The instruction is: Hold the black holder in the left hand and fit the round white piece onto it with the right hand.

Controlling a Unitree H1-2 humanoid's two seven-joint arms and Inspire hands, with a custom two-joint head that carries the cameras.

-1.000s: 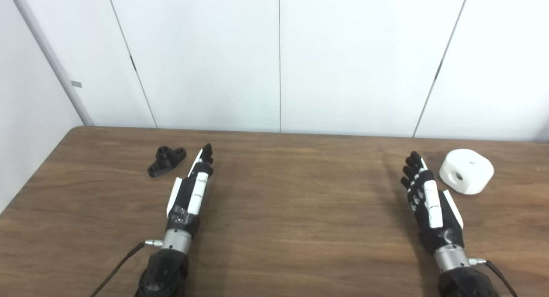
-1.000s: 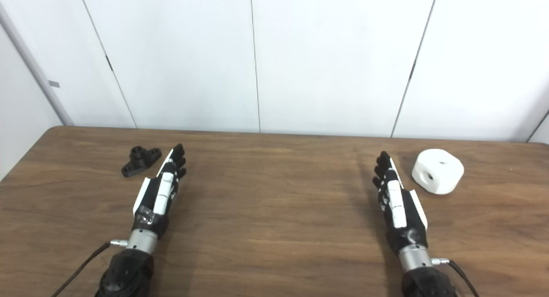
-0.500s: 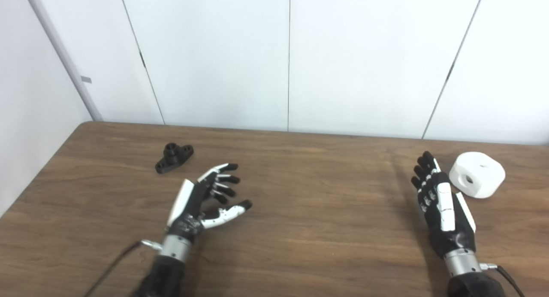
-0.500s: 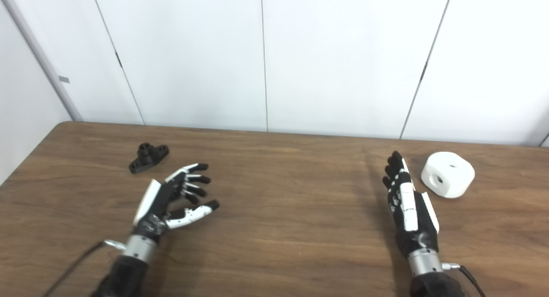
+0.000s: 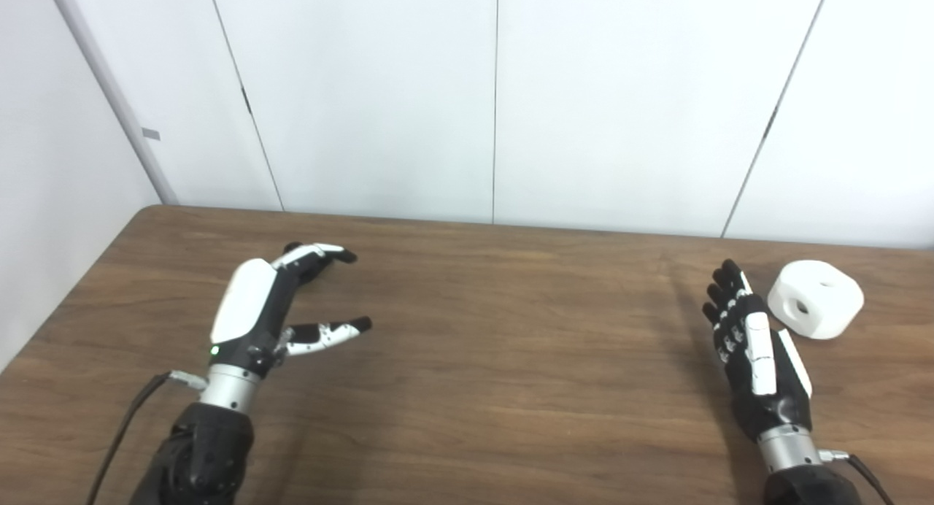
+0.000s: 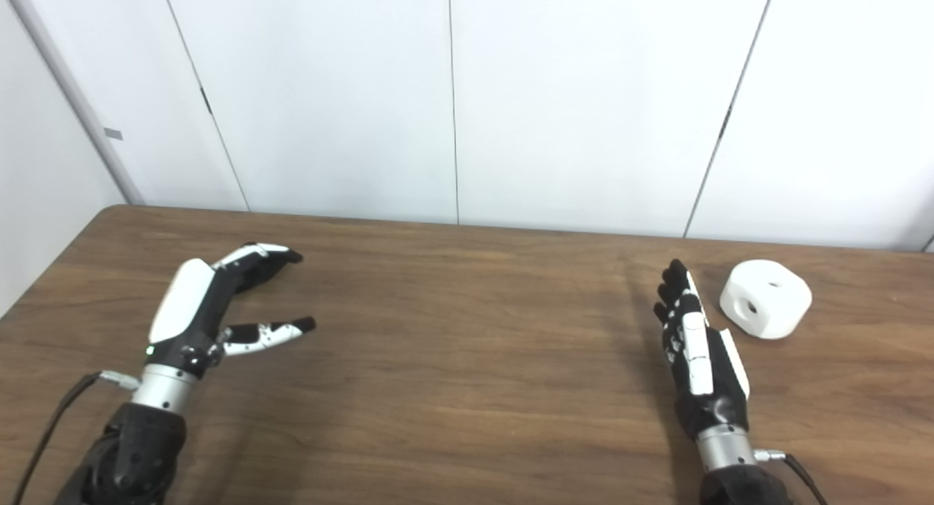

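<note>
The round white piece (image 5: 816,298), with a hole in its side and one on top, lies on the table at the far right. My right hand (image 5: 751,344) rests flat just left of it, fingers straight and apart from it, holding nothing. My left hand (image 5: 266,301) hovers raised at the left of the table, open, with fingers curved forward and thumb spread out to the right. It covers the spot where the black holder lay, and the holder is hidden behind the hand in both views.
The brown wooden table (image 5: 496,359) runs across the whole view, with its left edge near my left arm. White wall panels (image 5: 496,96) stand right behind its far edge. A black cable (image 5: 120,439) trails from my left wrist.
My left hand has lifted, turned palm down and moved left and forward over the black holder, hiding it. The right hand has stayed put. The camera has shifted slightly.
</note>
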